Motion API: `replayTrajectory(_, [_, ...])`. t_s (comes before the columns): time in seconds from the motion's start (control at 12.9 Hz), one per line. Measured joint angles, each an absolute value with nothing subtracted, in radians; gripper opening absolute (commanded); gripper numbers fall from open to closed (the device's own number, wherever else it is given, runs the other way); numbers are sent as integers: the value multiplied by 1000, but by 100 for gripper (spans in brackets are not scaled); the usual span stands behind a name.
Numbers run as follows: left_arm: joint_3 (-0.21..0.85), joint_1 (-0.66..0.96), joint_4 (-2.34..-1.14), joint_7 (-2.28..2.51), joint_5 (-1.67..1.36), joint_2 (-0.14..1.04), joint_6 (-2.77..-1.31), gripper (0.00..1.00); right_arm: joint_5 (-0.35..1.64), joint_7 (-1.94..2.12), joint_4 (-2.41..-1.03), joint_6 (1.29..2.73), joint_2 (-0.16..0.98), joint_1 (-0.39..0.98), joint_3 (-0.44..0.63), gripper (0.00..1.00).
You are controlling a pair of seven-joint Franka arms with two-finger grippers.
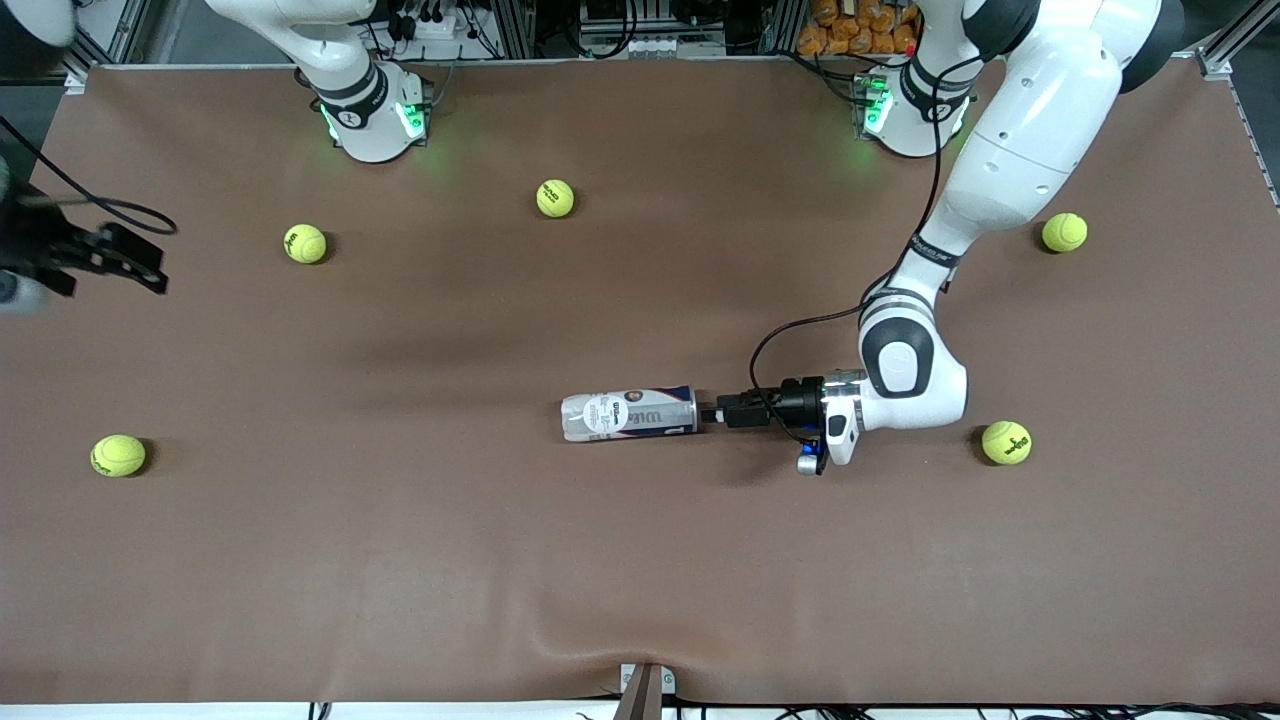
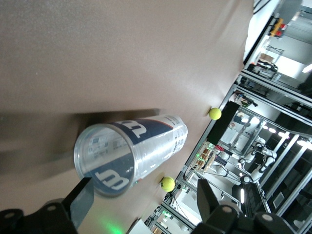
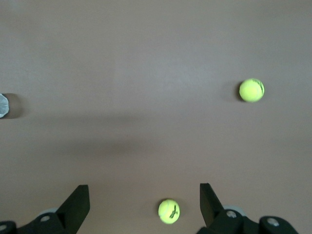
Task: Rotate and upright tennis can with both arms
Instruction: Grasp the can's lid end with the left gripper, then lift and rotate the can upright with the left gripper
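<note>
Five yellow-green balls are seen on a brown table (image 1: 640,580). The first ball (image 1: 1006,442) is found near the left pincer (image 1: 712,412), toward the left arm's end of the table. The second ball (image 1: 1064,232) is set farther from the front camera than that pincer. The third ball (image 1: 555,198), fourth ball (image 1: 305,243) and fifth ball (image 1: 118,455) are spread well apart from it, toward the right arm's end.

The front view looks down from high across the brown table (image 1: 400,560) toward both arm bases, the left wrist view looks low and close along the lying tennis can (image 2: 131,153), also visible in the front view (image 1: 630,414), and the right wrist view looks straight down from above the table.
</note>
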State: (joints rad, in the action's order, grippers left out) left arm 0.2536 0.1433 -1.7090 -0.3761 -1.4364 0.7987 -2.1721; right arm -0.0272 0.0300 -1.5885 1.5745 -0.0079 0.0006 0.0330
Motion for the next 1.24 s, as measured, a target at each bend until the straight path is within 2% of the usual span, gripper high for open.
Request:
replayTrajectory(0.31, [256,145,-1708,-458,-1497,843,-2172,78,18,-27,-1589,1532,-31,10,85,100])
replayTrajectory(0.46, [256,151,-1708,-469,-1522,849,-2172,72,19,-35,-1589,1507,-48,-41,38,100])
replayTrajectory(0.62, [257,159,-1704,-470,-1541,849,-2172,71,20,-41,-1589,1492,-59,-69,2,100])
replayTrajectory(1.24, [272,168,-1699,-560,-1643,889,-2169,42,20,-79,-1591,1471,-62,-70,-6,100])
